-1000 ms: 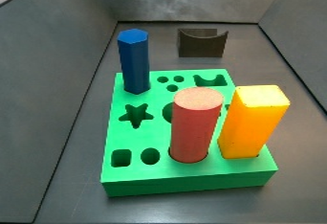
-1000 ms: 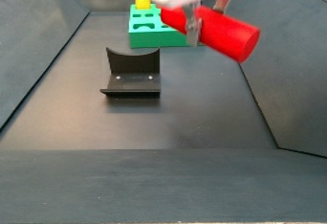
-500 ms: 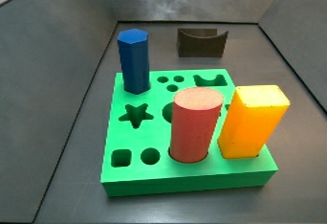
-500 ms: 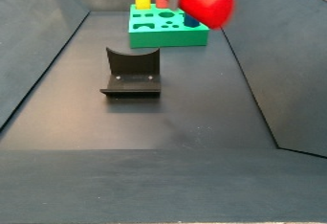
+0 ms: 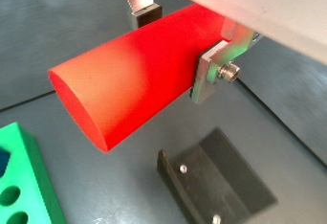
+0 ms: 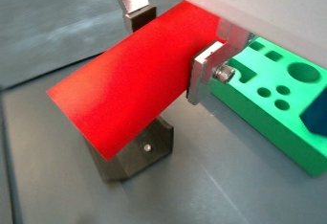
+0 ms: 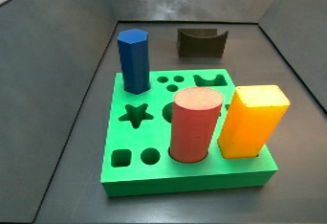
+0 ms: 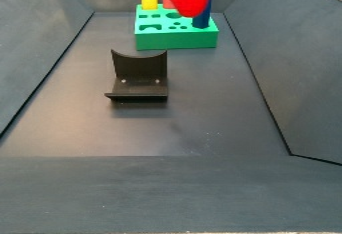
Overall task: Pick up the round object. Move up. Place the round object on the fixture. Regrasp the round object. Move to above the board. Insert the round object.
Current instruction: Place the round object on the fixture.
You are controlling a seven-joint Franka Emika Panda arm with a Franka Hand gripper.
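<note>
Holding the round object (image 5: 141, 75), the end effector (image 5: 179, 38) has its flat silver fingers (image 5: 215, 67) clamped on the sides of this glossy red cylinder, which lies tilted, high above the dark matte worktop (image 8: 187, 118). Below it, in both wrist views, stands the fixture (image 6: 134, 151), a dark block with a curved notch. The board (image 7: 166, 123), a bright green slab with shaped holes, carries a blue prism (image 7: 133, 60), a dull salmon cylinder (image 7: 194, 124) and a yellow block (image 7: 253, 121).

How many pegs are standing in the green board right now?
3: the blue peg at the board's far corner, the salmon-pink cylinder and yellow block near its front. The gripper holds the round object aloft.
</note>
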